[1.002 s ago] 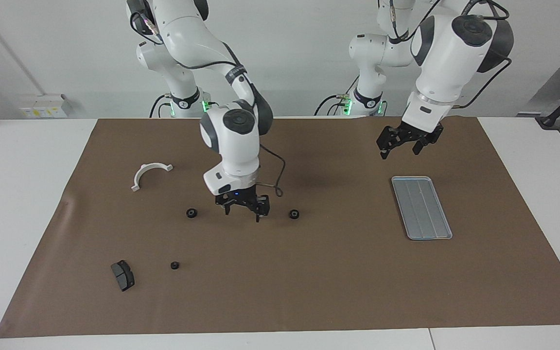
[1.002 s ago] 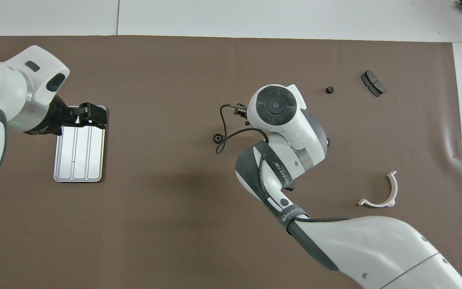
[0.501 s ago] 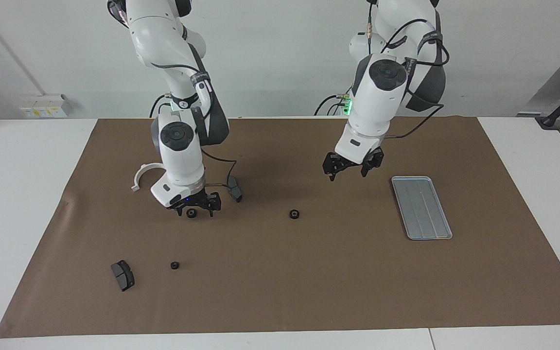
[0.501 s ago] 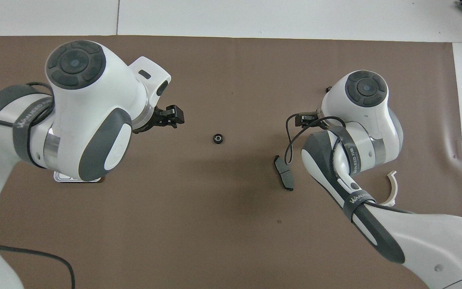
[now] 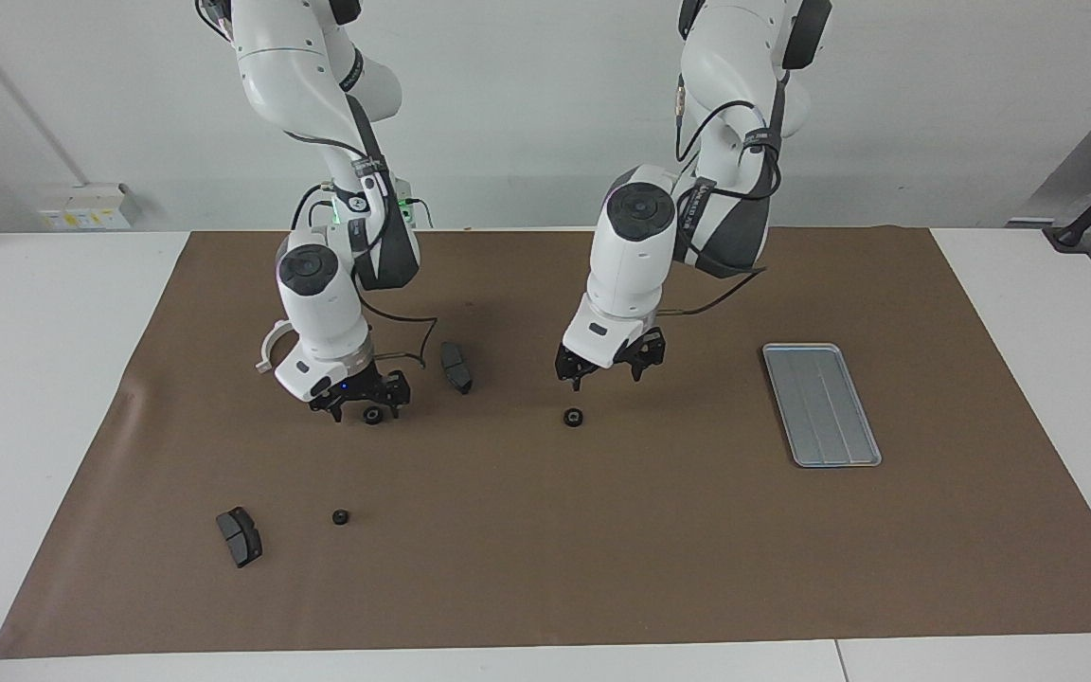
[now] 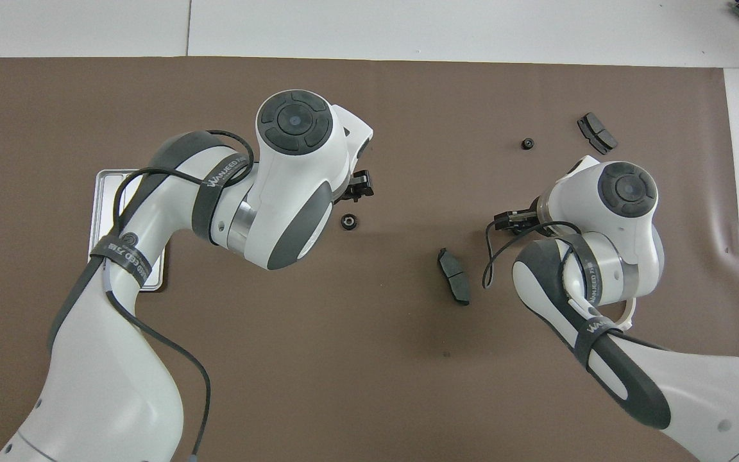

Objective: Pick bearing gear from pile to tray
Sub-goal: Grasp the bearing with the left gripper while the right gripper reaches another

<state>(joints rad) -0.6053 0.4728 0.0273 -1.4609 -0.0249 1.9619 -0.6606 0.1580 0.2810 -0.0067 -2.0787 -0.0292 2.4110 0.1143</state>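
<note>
The pile is scattered on the brown mat: three small black gears, two dark brake pads and a white bracket. My right gripper (image 5: 365,411) is open and low, its fingers on either side of one gear (image 5: 373,415). In the overhead view this gripper (image 6: 510,221) hides that gear. My left gripper (image 5: 605,377) is open and empty, held above the mat close to the middle gear (image 5: 573,417). The overhead view also shows this gripper (image 6: 360,186) and gear (image 6: 348,222). The third gear (image 5: 341,517) lies farther from the robots. The silver tray (image 5: 820,403) sits toward the left arm's end and holds nothing.
One brake pad (image 5: 456,367) lies between the two grippers. The other brake pad (image 5: 240,536) lies beside the third gear. The white bracket (image 5: 271,341) is partly hidden by the right arm. In the overhead view the left arm covers part of the tray (image 6: 103,192).
The left gripper swung from beside the tray to the middle gear and came lower. The right gripper moved from mid-mat to the gear toward its own end, uncovering a brake pad.
</note>
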